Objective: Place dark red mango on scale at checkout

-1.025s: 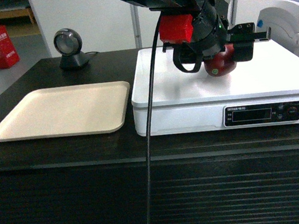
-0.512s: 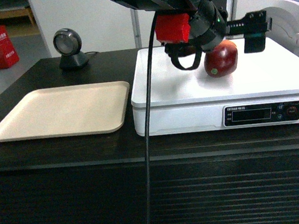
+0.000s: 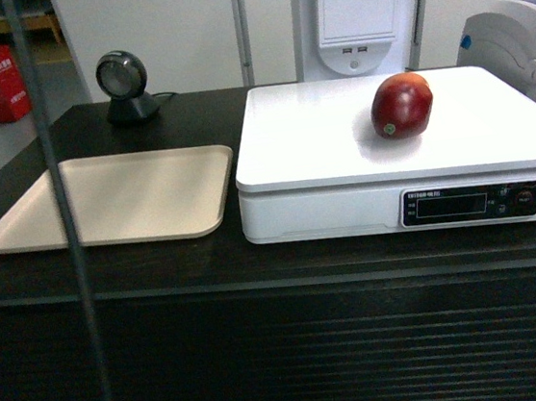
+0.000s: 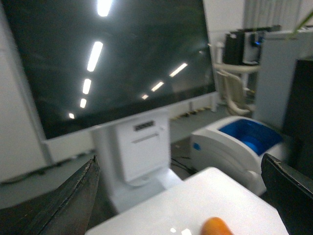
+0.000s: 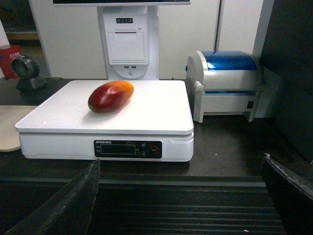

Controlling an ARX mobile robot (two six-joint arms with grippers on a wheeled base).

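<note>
**One mango on the scale, both hands clear**

One dark red mango (image 3: 400, 105) lies on its side on the white platform of the scale (image 3: 320, 146), toward the far right, touching nothing else. Its skin is glossy dark red, shading to orange-yellow at the far end, with a small green stem spot facing near. The scale stands on the dark bench (image 3: 111, 267), right of a beige tray (image 3: 113, 199). Each wrist view shows finger edges set wide apart with nothing between them. The placing looks done; what remains is likely only keeping the arms away from the platform.
</note>
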